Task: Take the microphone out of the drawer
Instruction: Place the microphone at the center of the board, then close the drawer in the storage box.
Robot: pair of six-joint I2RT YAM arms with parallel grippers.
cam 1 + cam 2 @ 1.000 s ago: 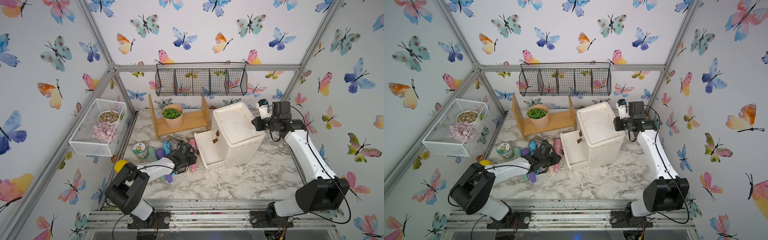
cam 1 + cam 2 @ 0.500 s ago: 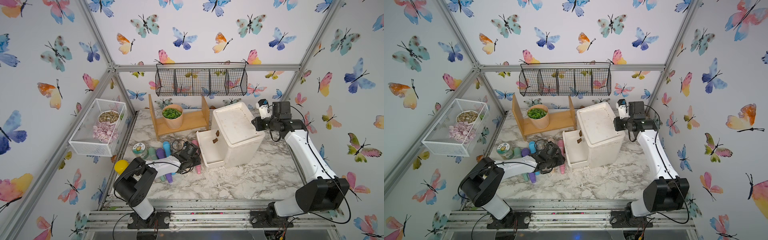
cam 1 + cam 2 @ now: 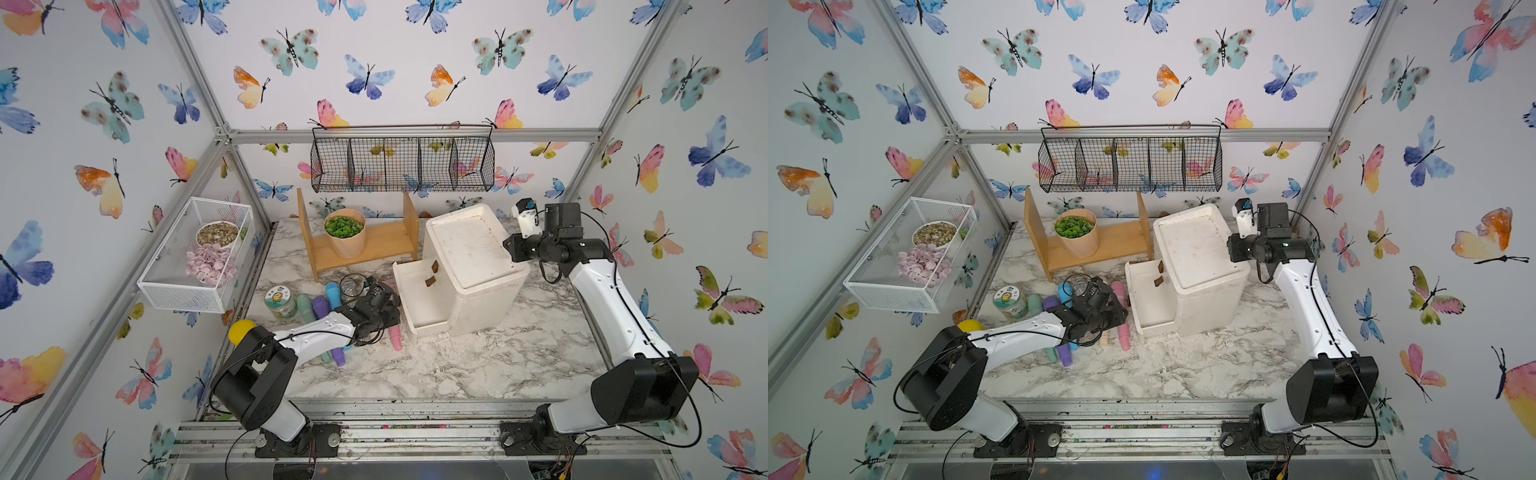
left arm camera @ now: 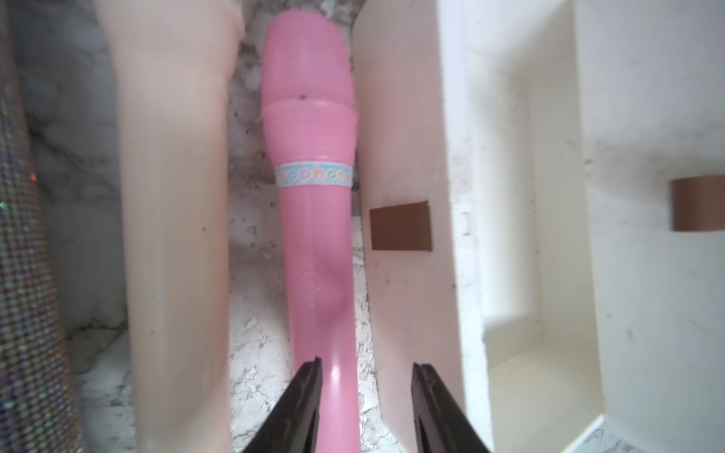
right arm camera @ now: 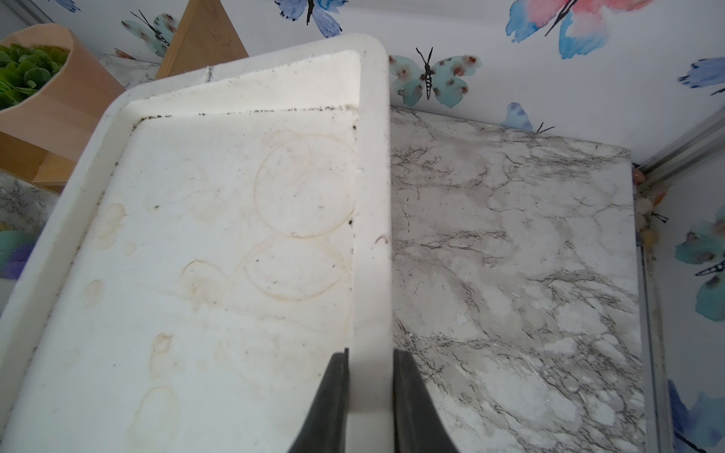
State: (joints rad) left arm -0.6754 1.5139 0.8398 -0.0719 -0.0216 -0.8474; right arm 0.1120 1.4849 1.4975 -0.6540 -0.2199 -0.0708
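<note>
While the left fingers (image 4: 304,404) stand part open astride its handle, the microphone (image 4: 317,235) lies on the table (image 4: 251,353), outside the drawer (image 4: 404,294).
One finger sits close against the pink handle and the other stands clear of it, so nothing is gripped. The head points away from the fingers. The microphone runs just beside the pulled-out drawer's front wall, with a beige cylinder (image 4: 176,235) on its other side. The right fingers (image 5: 333,412) are clamped on the rim of the white box (image 5: 196,235) that houses the drawer.
</note>
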